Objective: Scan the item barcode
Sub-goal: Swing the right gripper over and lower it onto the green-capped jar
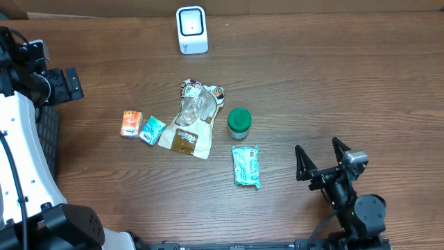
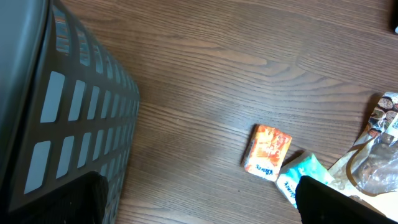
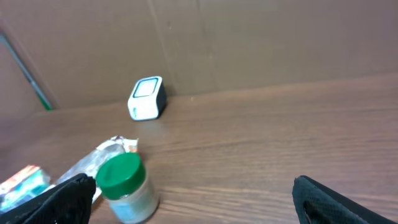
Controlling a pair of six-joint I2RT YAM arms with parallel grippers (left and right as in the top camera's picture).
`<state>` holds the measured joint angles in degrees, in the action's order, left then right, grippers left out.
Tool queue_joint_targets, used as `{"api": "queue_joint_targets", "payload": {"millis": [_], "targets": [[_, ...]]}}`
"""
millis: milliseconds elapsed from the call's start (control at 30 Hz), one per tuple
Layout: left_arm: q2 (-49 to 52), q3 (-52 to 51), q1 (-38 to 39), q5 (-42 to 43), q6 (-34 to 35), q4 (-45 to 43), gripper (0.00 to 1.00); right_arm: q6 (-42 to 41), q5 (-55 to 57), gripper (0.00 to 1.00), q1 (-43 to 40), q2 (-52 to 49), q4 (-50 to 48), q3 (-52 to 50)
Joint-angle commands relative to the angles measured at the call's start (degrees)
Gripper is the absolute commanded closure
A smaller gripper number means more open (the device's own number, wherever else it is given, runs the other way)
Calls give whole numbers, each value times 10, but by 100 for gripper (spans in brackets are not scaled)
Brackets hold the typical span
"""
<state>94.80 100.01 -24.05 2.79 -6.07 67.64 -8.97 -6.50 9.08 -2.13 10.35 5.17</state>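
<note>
Both claws released and empty; goods grouped mid-counter [image 1: 333, 83].

Left claw [image 1: 66, 85] spread wide at the left edge, above a dark slotted basket [image 2: 68, 124]; right claw [image 1: 318, 149] spread wide at the near right, apart from everything. White scanner [image 1: 191, 29] at the far edge. In front of it, a clear-and-brown bag [image 1: 191, 118], long axis running far to near, slightly slanted. Green-lidded jar [image 1: 239, 123] upright just right of it. Teal wrapper [image 1: 245, 165] nearer, lengthwise far to near. Orange packet [image 1: 130, 123] and small teal packet [image 1: 152, 130] side by side left of the bag.

The scanner [image 1: 191, 30] stands well behind the jar [image 1: 239, 122] and pouch [image 1: 189, 128].
</note>
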Motion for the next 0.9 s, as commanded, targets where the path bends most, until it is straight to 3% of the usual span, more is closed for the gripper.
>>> {"api": "queue_joint_targets", "payload": {"millis": [0, 400, 600, 800, 867], "targets": [[3, -5, -3, -3, -8, -2, 1, 3, -34, 0, -2, -28, 31, 92], [3, -5, -3, -3, -8, -2, 1, 5, -77, 0, -2, -307, 336, 449], [3, -5, -3, -3, -8, -2, 1, 5, -183, 0, -2, -495, 497, 627], [3, -5, -3, -3, -8, -2, 0, -23, -323, 0, -2, -599, 474, 643], [3, -5, -3, -3, -8, -2, 1, -15, -322, 8, 10, -647, 481, 643]]}}
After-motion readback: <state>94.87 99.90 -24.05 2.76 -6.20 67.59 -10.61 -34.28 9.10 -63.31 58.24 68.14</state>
